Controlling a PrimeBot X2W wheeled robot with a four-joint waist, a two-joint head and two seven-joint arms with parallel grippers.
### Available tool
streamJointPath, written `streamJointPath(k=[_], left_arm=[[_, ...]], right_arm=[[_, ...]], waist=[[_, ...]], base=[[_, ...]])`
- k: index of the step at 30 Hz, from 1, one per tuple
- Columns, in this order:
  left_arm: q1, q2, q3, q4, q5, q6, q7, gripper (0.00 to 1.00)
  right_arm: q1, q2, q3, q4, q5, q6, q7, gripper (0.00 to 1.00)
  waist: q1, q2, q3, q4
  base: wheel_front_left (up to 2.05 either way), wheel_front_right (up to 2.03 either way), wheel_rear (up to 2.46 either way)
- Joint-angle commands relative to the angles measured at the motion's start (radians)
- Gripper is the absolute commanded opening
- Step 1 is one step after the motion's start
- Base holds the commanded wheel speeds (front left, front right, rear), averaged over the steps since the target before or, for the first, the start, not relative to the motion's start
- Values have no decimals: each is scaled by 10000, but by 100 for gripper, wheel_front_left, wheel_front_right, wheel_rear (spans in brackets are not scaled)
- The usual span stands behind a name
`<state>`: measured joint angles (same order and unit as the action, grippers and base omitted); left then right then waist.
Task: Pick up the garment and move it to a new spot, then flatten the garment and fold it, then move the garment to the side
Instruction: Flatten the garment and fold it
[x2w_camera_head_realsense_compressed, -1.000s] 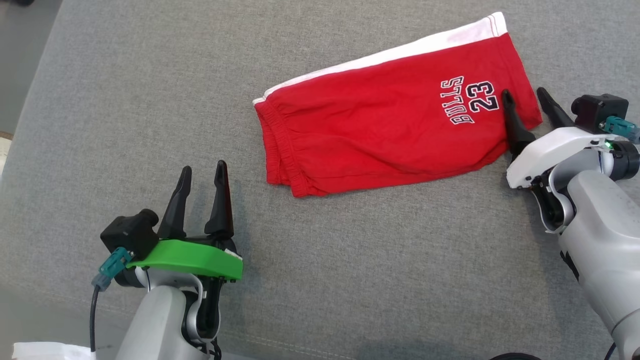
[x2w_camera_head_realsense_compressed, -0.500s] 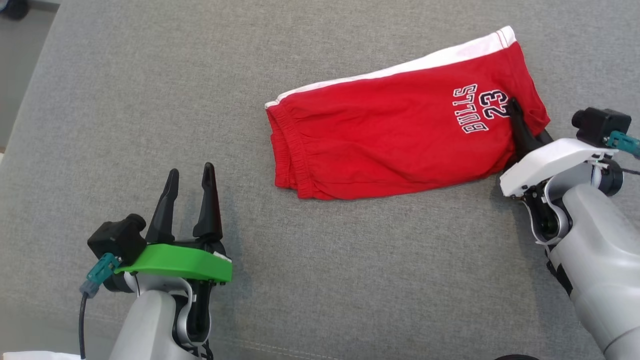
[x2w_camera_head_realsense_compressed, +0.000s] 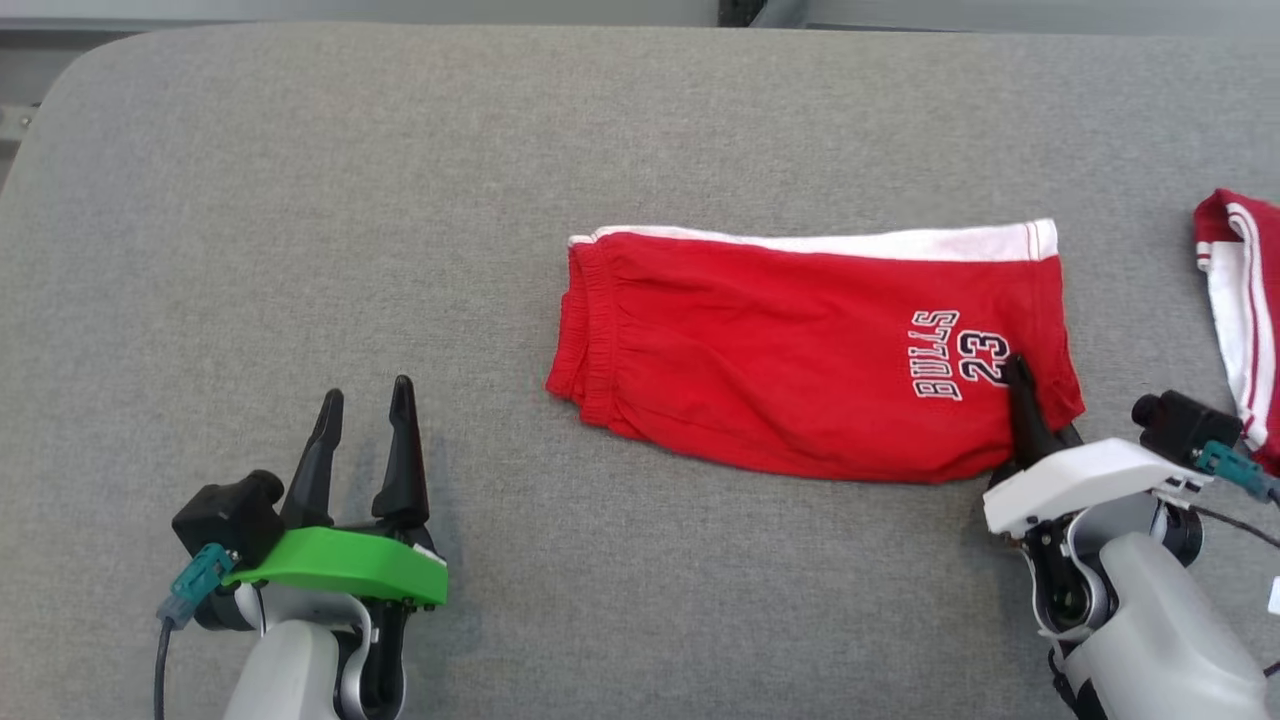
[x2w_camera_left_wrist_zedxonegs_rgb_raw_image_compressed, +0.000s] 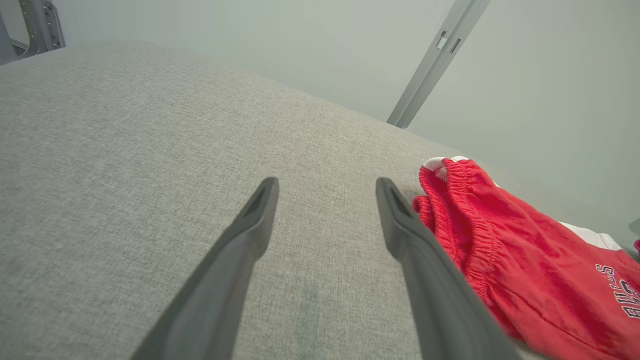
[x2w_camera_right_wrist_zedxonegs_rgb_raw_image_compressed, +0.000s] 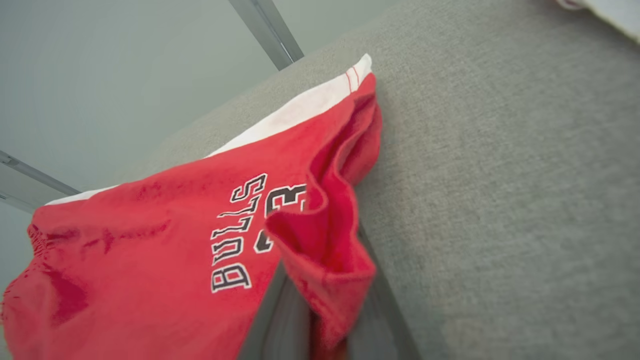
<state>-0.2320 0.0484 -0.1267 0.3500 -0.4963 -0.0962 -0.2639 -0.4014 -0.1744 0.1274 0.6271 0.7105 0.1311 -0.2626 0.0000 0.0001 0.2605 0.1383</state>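
The garment (x2w_camera_head_realsense_compressed: 800, 370) is a pair of red shorts with a white side stripe and "BULLS 23" print. It lies folded on the grey padded table (x2w_camera_head_realsense_compressed: 300, 200), waistband to the left. My right gripper (x2w_camera_head_realsense_compressed: 1025, 390) is shut on the garment's near right hem corner, one dark finger on top of the cloth. In the right wrist view the pinched hem (x2w_camera_right_wrist_zedxonegs_rgb_raw_image_compressed: 325, 250) bunches up between the fingers (x2w_camera_right_wrist_zedxonegs_rgb_raw_image_compressed: 277, 320). My left gripper (x2w_camera_head_realsense_compressed: 366, 395) stands open over bare table at the lower left. In the left wrist view the waistband (x2w_camera_left_wrist_zedxonegs_rgb_raw_image_compressed: 450, 210) lies just right of its open fingers (x2w_camera_left_wrist_zedxonegs_rgb_raw_image_compressed: 250, 235).
Another red and white piece of clothing (x2w_camera_head_realsense_compressed: 1240, 310) lies at the table's right edge, close to my right wrist. The table's rounded back edge (x2w_camera_head_realsense_compressed: 400, 28) runs along the top. A metal frame bar (x2w_camera_left_wrist_zedxonegs_rgb_raw_image_compressed: 435, 55) stands behind it.
My right gripper went from open astride the hem corner to shut on it. The head camera has turned and tilted, so the whole picture shifted. My left gripper stayed open.
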Motion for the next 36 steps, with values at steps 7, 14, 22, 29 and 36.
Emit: streamJointPath(k=[7,14,22,29,36], left_arm=[[457,43,100,237,146,-104,7,100],[646,43,134,282,160,-157,7,100],[527,42,-159,384,-126,-147,7,100],[480,42,-483,437,-422,-65,5,100],[423,40,-604,421,-511,-85,7,100]], right_arm=[[673,284,-224,223,-423,-10,-24,0],[361,340,-89,-569,-1106,-9,-24,0],[-785,448,1577,-1367,-2178,-7,-23,0],[-1581,763,3880,-555,-2148,-9,-20,0],[-2143,999,4509,785,-2025,-9,-22,100]], waist=[[0,-1,-931,-682],[0,-1,-972,-603],[0,-1,-847,-114],[0,-1,-742,727],[0,-1,-578,1317]], base=[[0,0,0],[0,0,0],[0,0,0],[0,0,0],[0,0,0]])
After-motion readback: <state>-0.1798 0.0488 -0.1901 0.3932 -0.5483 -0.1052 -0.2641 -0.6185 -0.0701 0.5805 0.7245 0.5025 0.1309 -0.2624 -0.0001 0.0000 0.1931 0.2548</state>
